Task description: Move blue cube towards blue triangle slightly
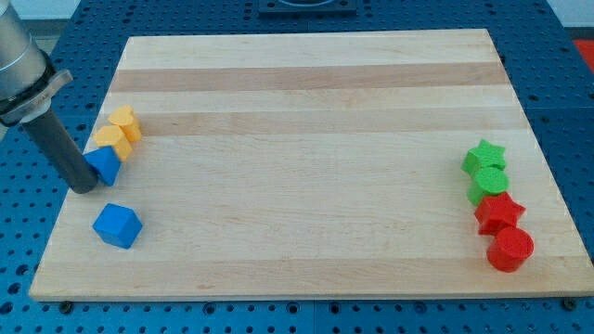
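Note:
The blue cube (117,225) lies near the board's lower left corner. The blue triangle (105,164) lies above it at the left edge, touching the yellow blocks. My tip (84,185) rests on the board just left of the blue triangle, touching or nearly touching it, and above-left of the blue cube, with a gap between tip and cube.
Two yellow blocks (123,122) (112,141) sit in a line above-right of the blue triangle. At the view's right edge stand a green star (484,156), a green block (488,185), a red star (499,212) and a red cylinder (510,249). The wooden board (306,139) lies on a blue perforated table.

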Motion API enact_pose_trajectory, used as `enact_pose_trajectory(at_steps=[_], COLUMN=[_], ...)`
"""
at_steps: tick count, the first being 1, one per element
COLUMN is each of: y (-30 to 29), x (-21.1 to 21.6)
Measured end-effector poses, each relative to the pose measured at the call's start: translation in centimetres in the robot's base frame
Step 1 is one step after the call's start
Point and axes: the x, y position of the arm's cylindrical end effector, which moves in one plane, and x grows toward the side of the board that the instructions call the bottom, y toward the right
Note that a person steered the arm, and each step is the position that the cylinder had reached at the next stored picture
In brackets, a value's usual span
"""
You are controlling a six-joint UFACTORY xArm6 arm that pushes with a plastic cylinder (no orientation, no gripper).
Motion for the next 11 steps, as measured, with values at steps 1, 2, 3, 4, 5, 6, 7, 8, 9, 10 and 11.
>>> enact_pose_trajectory(at_steps=[1, 2, 3, 4, 5, 6, 7, 8, 9, 10, 11], y=[0.1, 0.1, -0.7, -2.0, -2.5, -2.5, -2.3, 2.1, 7.7, 9.9, 7.7], x=[-0.4, -0.4, -0.7, -2.2, -0.1, 6.6, 12.3, 13.3, 12.4, 10.7, 8.7])
